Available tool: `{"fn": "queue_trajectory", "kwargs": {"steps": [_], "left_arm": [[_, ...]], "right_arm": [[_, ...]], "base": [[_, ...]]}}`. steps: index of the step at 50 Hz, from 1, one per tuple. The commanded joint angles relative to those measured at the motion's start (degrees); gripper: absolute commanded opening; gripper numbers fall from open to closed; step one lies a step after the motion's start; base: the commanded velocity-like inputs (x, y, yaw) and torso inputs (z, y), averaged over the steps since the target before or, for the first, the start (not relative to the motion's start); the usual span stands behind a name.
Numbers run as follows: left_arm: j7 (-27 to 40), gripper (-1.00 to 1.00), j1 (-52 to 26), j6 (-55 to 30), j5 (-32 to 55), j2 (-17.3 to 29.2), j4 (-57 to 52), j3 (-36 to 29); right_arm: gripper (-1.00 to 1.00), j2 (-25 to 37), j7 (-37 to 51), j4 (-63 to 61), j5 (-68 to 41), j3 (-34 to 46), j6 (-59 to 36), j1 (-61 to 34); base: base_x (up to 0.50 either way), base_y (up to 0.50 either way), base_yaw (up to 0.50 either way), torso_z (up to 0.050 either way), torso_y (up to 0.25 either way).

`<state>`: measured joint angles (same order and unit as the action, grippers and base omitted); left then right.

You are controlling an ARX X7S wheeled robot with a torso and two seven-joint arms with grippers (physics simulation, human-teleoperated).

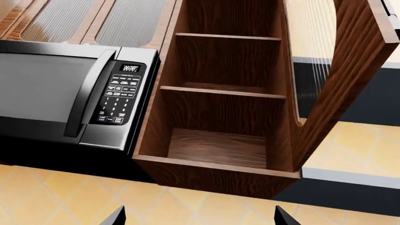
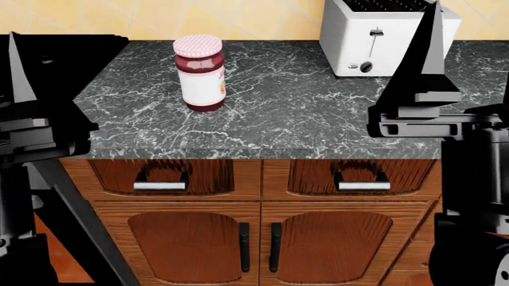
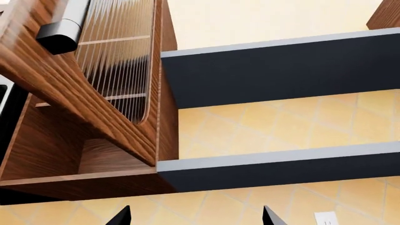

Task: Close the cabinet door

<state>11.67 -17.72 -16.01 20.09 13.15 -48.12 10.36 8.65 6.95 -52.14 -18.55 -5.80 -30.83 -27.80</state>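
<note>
Left wrist view: the wall cabinet (image 1: 218,117) stands open, its shelves bare, with the cabinet door (image 1: 337,70) swung out on its far side from the microwave (image 1: 69,93). The left claw (image 1: 196,216) shows two tips set apart, holding nothing.

Head view: a jam jar (image 2: 199,71) stands near the worktop's (image 2: 302,113) back left corner, a toaster (image 2: 382,36) at the back right.

Right wrist view: the door's glass pane (image 3: 119,51) and handle (image 3: 65,26) hang close above; the right claw (image 3: 195,216) has its tips apart too.
</note>
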Motion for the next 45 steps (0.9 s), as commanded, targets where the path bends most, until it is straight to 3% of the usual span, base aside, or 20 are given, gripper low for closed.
{"fn": "queue_trajectory", "kwargs": {"steps": [1, 5, 30, 41, 45], "left_arm": [[-0.43, 1.00, -0.91, -0.13, 1.71, 0.94, -1.19, -0.26], [-0.86, 1.00, -1.42, 0.34, 1.84, 0.77, -0.18, -1.28], [-2.22, 1.00, -2.04, 3.27, 0.96, 0.51, 2.66, -5.50], [-2.42, 1.00, -2.52, 3.95, 1.15, 0.40, 3.77, -6.75], [-2.44, 1.00, -2.57, 4.15, 1.23, 0.44, 3.97, -7.06]], "right_arm": [[1.00, 1.51, 1.36, -4.82, -1.65, -1.81, -1.00, -0.23], [1.00, 2.29, 2.49, -6.45, -1.52, -2.08, -1.90, 0.20], [1.00, 12.23, 15.36, -7.58, -13.56, -3.56, 2.63, 3.74], [1.00, 17.41, 20.02, -7.61, -15.41, -1.74, 6.53, 6.07], [1.00, 19.77, 21.97, -7.61, -15.94, -0.46, 7.94, 6.62]], "base": [[0.00, 0.00, 0.00, 0.000, 0.000], [0.00, 0.00, 0.00, 0.000, 0.000], [0.00, 0.50, 0.00, 0.000, 0.000], [0.02, 0.05, 0.00, 0.000, 0.000], [0.50, 0.00, 0.00, 0.000, 0.000]]}}
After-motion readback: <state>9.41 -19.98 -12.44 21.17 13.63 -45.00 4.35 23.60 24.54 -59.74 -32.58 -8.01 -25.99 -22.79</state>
